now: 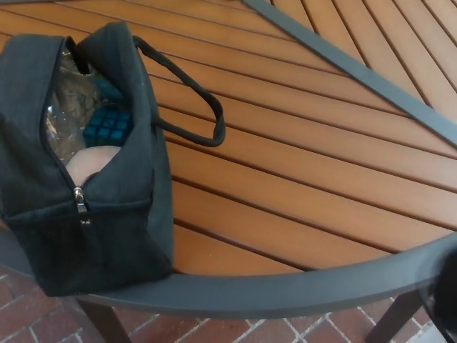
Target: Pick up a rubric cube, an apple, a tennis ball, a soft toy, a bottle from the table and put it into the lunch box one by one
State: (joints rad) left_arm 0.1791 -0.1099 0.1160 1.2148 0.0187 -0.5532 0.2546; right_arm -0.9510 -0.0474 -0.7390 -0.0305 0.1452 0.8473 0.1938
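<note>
Head view: neither hand in frame, so their state cannot be told. Bag (107, 214) stands unzipped at the surface's (300, 214) left edge; a blue cube (107, 126) and a pale rounded item (89, 163) lie inside. No loose items visible. Judged finished with placements; the arm has drawn back out of frame.

Slatted wooden table (300, 164) stands over brick floor (43, 321)
</note>
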